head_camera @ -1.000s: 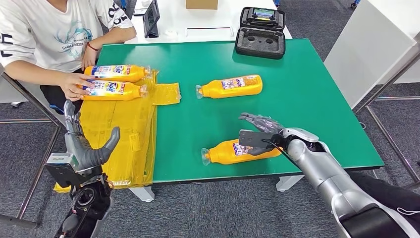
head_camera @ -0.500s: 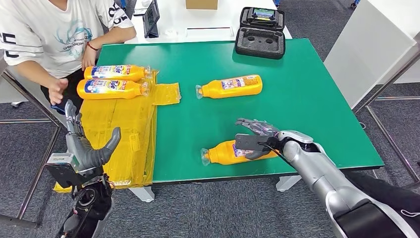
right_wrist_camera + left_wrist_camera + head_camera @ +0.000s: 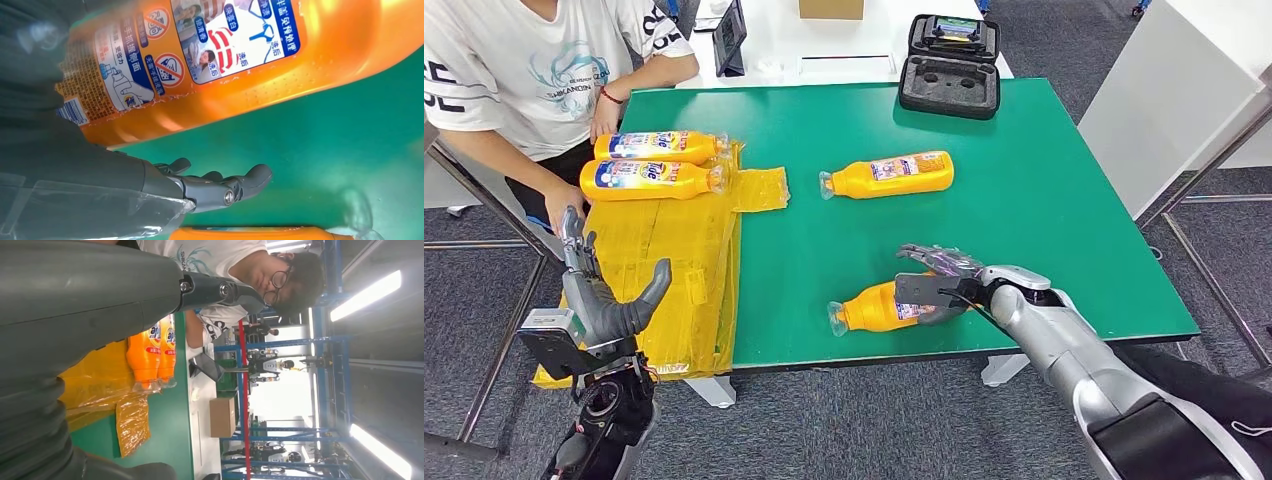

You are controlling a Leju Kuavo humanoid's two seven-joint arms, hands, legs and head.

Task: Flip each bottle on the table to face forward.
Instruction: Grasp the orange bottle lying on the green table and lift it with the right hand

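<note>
**Orange bottle at the near edge, right hand over its base end**

The orange detergent bottle [image 3: 886, 306] lies on its side close to the near edge of the green table [image 3: 1044, 180], its long axis running roughly along that edge, clear cap toward the left and base toward the right. The robot's right hand [image 3: 936, 277] sits over the base end, fingers draped across the far side and thumb on the near side; it is open and not gripping the bottle. Seen from the right wrist, the label facing up carries warning icons and a barcode, which suggests the back panel is showing and the bottle wants a roll about its long axis.

A second orange bottle [image 3: 887, 174] lies near the middle of the table, same orientation, well apart from either hand. Two more bottles [image 3: 652, 163] rest on yellow plastic bags [image 3: 664, 270] at the left edge, beside a seated person [image 3: 534, 70]. The left hand [image 3: 602, 300] hangs off the table's near-left corner, fingers spread and holding nothing, leaving the right arm the nearer one.
</note>
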